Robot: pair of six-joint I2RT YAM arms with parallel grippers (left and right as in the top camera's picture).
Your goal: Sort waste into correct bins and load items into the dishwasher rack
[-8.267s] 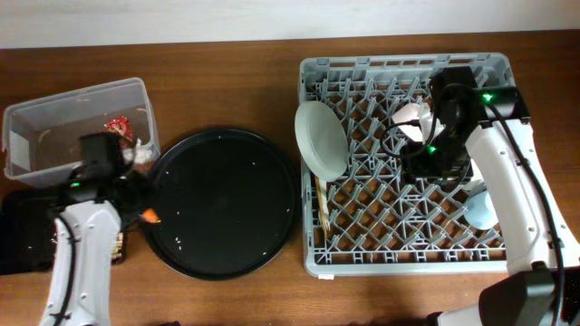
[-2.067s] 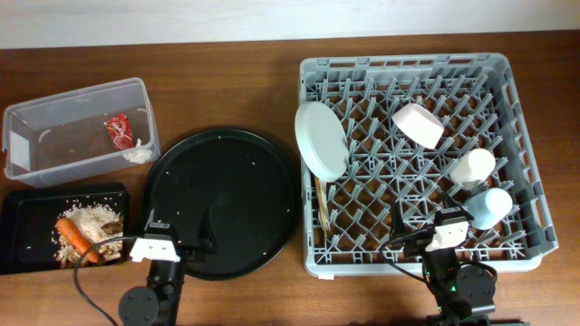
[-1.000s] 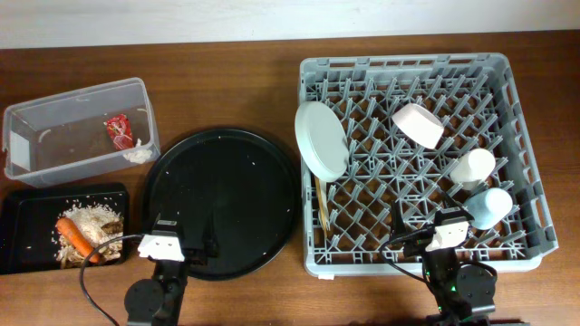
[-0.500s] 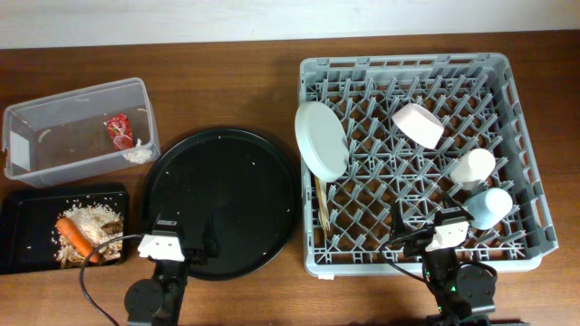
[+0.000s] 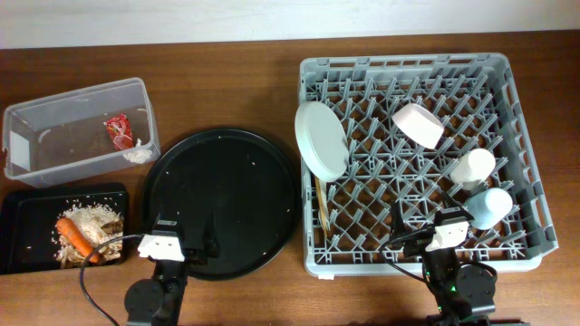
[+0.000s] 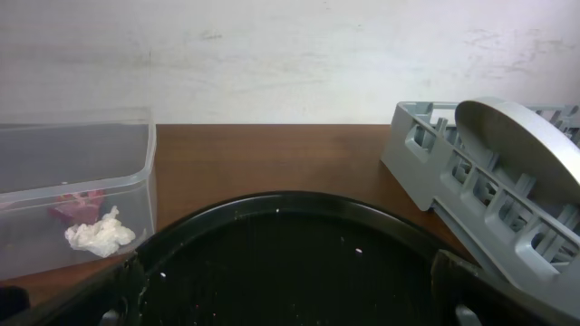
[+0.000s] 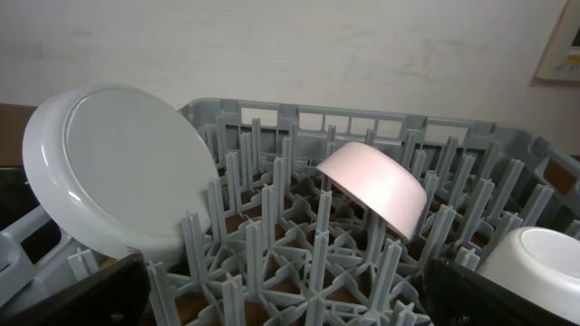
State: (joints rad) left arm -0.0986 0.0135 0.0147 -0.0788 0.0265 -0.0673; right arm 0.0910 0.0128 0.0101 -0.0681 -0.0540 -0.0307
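While plate [image 5: 322,139] stands in rack [image 5: 408,64], carrot [image 5: 74,235] lies in flat tray [image 5: 22,226].
Left gripper [image 6: 290,294] and right gripper [image 7: 285,294] are wide open, holding nothing.

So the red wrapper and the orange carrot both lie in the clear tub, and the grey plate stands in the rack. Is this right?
No. The orange carrot lies in the flat black tray, not in the clear tub; the overhead view shows it. The red wrapper is in the tub and the grey plate stands in the rack.

Overhead looks down; wrist views low, level, sharing plate [image 7: 118,172].
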